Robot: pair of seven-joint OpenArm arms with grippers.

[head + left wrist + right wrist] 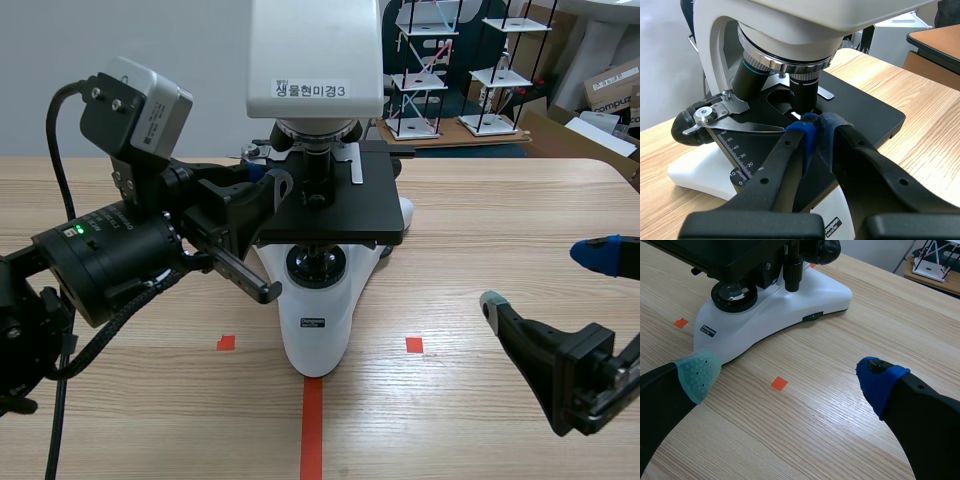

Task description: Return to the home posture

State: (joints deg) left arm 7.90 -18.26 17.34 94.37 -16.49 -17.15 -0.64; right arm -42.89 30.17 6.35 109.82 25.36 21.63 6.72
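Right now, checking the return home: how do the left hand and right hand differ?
The left hand is shut, its pads meeting; the right hand is open. The left hand sits over the microscope stage, by the objective; the right hand hangs over the table beside the microscope base. Both hold nothing.

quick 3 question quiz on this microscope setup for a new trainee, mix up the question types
1. True or false: the right gripper is shut on the microscope.
2. The left gripper has its pads over: A the black stage, B bare table, C a tape mark.
3. Fill in: the microscope's base is coloured ____.
Key: 1 false, its fingers stand open beside the base; 2 A; 3 white.
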